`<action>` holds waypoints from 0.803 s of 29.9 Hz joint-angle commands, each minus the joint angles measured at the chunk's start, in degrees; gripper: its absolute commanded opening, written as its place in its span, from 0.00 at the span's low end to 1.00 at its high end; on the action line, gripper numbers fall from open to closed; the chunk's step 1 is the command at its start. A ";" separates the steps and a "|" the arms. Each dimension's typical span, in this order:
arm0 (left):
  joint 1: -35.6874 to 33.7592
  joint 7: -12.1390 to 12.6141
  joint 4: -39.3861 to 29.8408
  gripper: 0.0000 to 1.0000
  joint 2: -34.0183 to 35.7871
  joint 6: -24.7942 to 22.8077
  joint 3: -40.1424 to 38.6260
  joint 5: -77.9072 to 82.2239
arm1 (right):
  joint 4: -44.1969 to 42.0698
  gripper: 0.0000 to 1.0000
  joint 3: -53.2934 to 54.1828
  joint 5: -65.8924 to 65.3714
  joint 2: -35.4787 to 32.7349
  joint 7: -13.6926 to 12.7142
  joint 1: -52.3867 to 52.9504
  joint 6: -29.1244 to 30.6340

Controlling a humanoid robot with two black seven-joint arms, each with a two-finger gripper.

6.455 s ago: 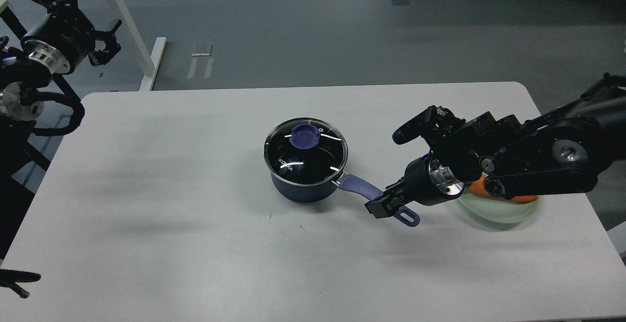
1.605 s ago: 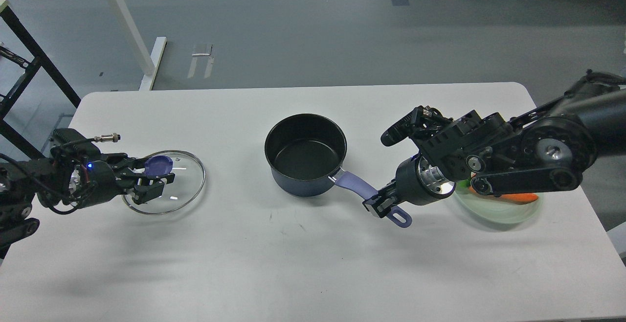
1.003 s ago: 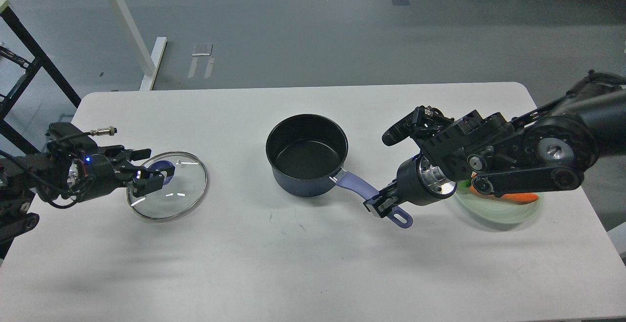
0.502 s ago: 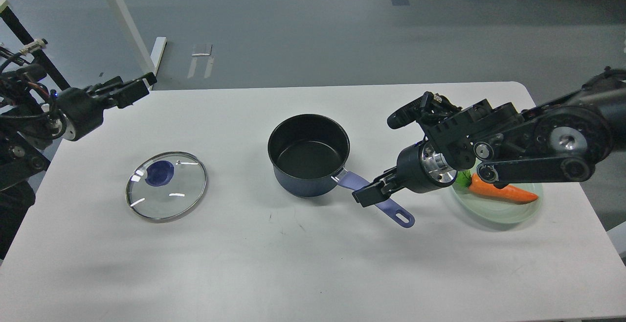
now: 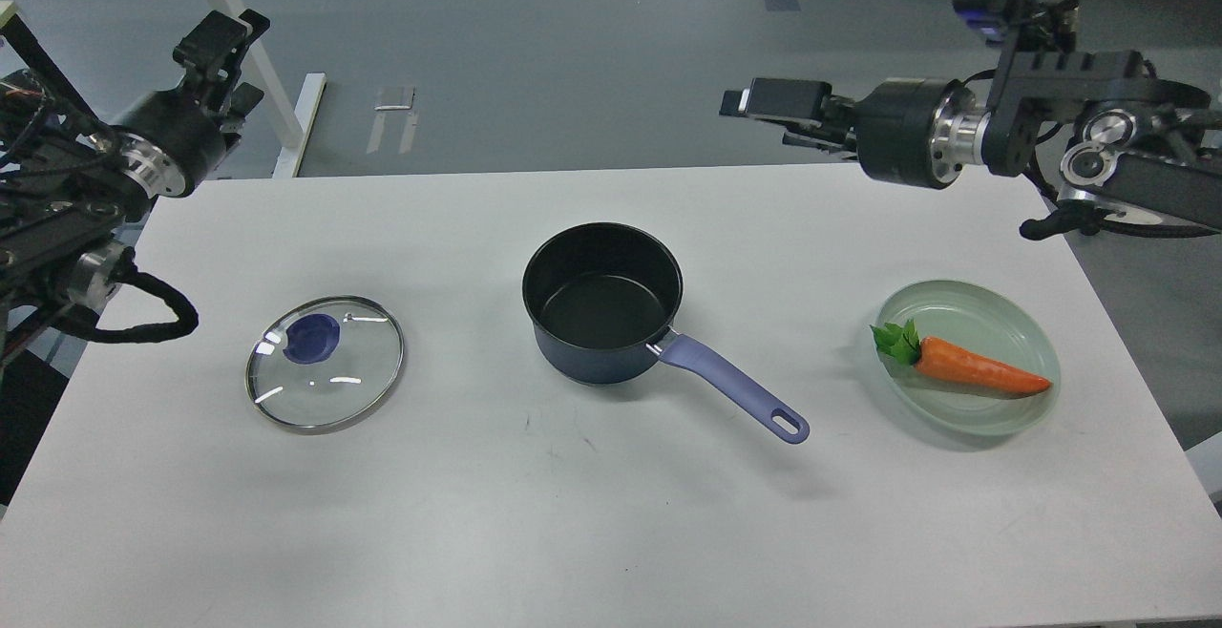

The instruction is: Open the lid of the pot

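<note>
Centrally on the matte white desk sits the pot, a small round saucepan with dark navy walls and a smooth black inside, uncovered. Its long lavender handle runs toward the lower right and ends in a small oval hole. Well apart, in the left middle of the frame, the lid lies flat on the desk: a clear glass disc with a thin metal rim and a flat purple-blue knob showing off-centre toward its upper left. At the right, a shallow pale green plate with a glossy surface carries an orange carrot with green leaves.

Both tools hang above the desk's far edge, touching nothing. The left tool, in the upper left, is dark and seen at an angle, its fingers spread wide open. The right tool, in the upper right, points left; whether its fingers are parted cannot be told.
</note>
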 commanded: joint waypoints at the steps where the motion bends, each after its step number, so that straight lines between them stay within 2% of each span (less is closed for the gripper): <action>1: 0.00 -0.01 2.89 0.99 -4.61 -0.07 -1.96 -6.41 | -6.64 1.00 16.17 0.07 1.94 0.08 -10.54 -0.08; 5: 0.00 -0.01 3.34 0.99 -5.24 -0.07 -2.23 -7.22 | -7.62 1.00 18.32 0.07 2.92 0.08 -11.89 -0.08; 6: 0.27 -0.01 4.47 0.99 -8.72 -0.24 -3.27 -10.09 | -15.54 1.00 30.42 2.59 11.10 0.16 -18.50 -0.08; 12: 0.62 -0.01 4.48 0.99 -10.60 -0.33 -6.36 -14.33 | -25.01 1.00 38.80 16.21 19.34 0.17 -20.15 -1.84; 19: 0.71 -0.01 5.01 0.99 -10.69 -3.31 -6.62 -15.47 | -28.71 1.00 42.05 33.27 22.08 0.08 -20.32 -3.95; 24: 0.97 -0.01 7.11 0.99 -11.04 -4.02 -7.41 -21.88 | -29.07 1.00 42.23 40.75 22.25 0.08 -20.50 -4.04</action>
